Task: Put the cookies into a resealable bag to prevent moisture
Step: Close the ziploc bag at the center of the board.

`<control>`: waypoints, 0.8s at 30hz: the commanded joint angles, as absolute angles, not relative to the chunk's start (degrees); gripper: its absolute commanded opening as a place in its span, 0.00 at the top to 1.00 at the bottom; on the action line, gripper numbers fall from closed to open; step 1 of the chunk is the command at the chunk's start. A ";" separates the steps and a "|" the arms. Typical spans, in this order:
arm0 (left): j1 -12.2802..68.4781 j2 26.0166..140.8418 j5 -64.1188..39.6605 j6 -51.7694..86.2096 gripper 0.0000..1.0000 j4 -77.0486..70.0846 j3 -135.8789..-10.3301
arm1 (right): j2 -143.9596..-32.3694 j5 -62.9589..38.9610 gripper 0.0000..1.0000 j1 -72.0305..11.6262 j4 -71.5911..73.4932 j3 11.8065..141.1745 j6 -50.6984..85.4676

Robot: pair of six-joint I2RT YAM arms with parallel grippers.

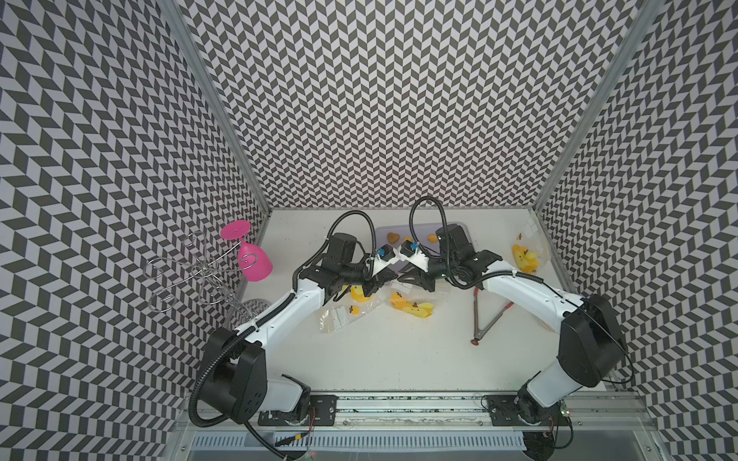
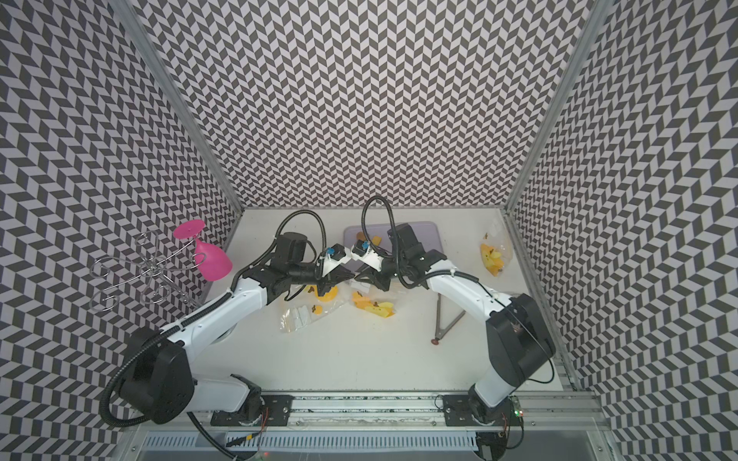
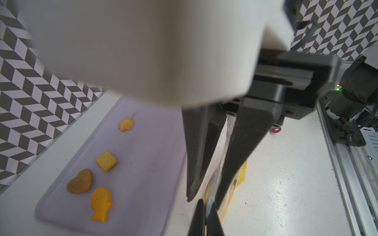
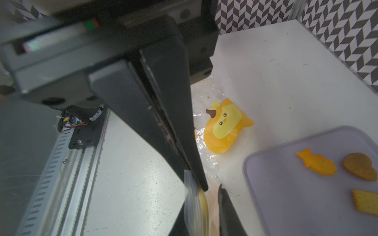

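Cookies (image 3: 106, 161) on tray (image 3: 143, 163); left gripper clenched, seemingly on one bag (image 4: 190, 196), right gripper part open around its edge.

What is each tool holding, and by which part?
The left tool pinches a clear bag by its thin film edge; the right tool, close by, is part open around that edge and grips nothing.

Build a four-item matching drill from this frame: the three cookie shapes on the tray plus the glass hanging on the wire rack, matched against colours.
Things:
1. heart cookie
2. fish cookie
3. square cookie
4. glass

Colours:
A. pink
B. yellow
C. brown
D. orange

Pairs: 1-C, 2-D, 3-B, 4-A
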State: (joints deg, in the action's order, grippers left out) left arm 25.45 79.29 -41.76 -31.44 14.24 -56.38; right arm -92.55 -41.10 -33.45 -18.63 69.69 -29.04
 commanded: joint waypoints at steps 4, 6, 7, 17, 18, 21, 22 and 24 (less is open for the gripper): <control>25.63 78.36 -42.55 -32.52 1.00 14.85 -58.01 | -91.58 -42.07 0.76 -33.93 -15.79 70.04 -29.56; 25.59 78.40 -42.29 -32.36 1.00 14.77 -58.14 | -91.34 -40.82 1.00 -33.84 -17.14 69.95 -29.85; 25.61 78.38 -42.06 -32.32 1.00 14.71 -58.03 | -91.38 -40.66 1.00 -33.86 -18.13 70.00 -30.14; 25.61 78.28 -41.14 -32.10 1.00 14.26 -57.75 | -88.70 -34.69 1.00 -33.67 -19.51 66.92 -29.65; 25.58 78.30 -41.05 -32.08 1.00 14.24 -57.70 | -88.36 -35.12 1.00 -33.60 -19.81 66.72 -29.74; 25.64 78.40 -40.71 -32.09 1.00 14.25 -57.70 | -87.61 -33.82 0.76 -33.51 -19.79 66.18 -29.47; 25.61 78.39 -40.54 -32.02 1.00 14.24 -57.66 | -86.98 -33.34 0.84 -33.49 -19.11 65.41 -29.12; 25.62 78.39 -40.19 -32.00 1.00 14.18 -57.66 | -85.91 -33.57 1.00 -33.37 -18.91 64.50 -29.06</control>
